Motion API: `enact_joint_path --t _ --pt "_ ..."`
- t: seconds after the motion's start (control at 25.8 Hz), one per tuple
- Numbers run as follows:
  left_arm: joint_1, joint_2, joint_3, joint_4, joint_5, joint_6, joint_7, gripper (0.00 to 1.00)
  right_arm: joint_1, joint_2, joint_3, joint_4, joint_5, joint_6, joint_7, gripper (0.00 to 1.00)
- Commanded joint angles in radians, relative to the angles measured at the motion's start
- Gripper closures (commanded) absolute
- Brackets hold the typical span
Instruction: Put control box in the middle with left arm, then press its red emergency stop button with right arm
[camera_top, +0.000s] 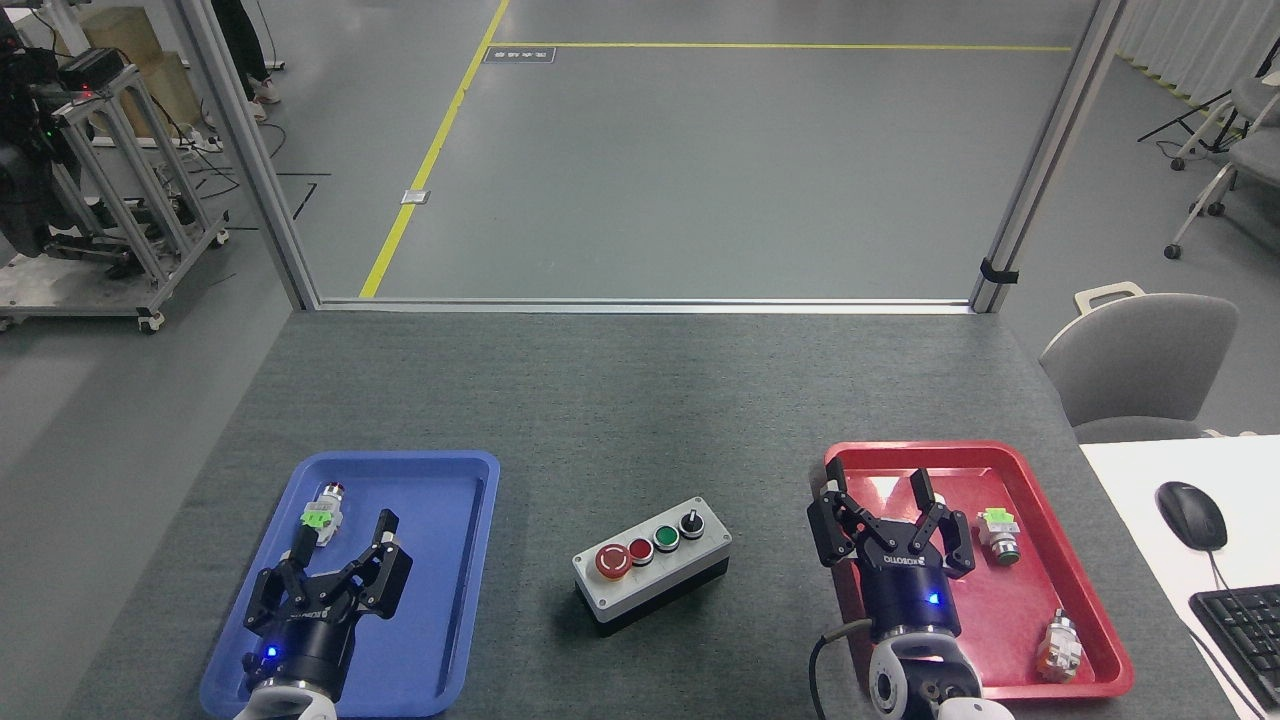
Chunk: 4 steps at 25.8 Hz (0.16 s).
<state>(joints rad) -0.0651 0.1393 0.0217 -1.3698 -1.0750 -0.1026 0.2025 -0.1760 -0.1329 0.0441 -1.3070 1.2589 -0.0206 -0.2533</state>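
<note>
control box (652, 564), oblong, grey-topped, black-based: looks rigid, fairly weighty; best gripped across short sides. left claw (340, 545), right claw (880, 497) both spread, empty.

You see two black grippers, left gripper (342, 540) and right gripper (882, 495), each with a blue light, white lettering, white wrist housings, and a black cable.

bare tabletop (620, 400) all around the control box (652, 564); blue tray (470, 560) left, red tray (1010, 455) right
</note>
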Motion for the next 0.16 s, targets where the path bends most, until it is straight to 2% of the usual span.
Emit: enact_joint_path --t 0.0,0.12 --pt "-0.001 0.000 0.001 0.000 0.000 0.000 0.000 0.01 0.006 0.006 -0.009 0.008 -0.001 -0.001 0.003 0.00" --pt "-0.001 -0.001 0.000 0.000 0.000 0.000 0.000 0.01 0.007 0.007 -0.007 0.022 -0.001 -0.001 0.000 0.00"
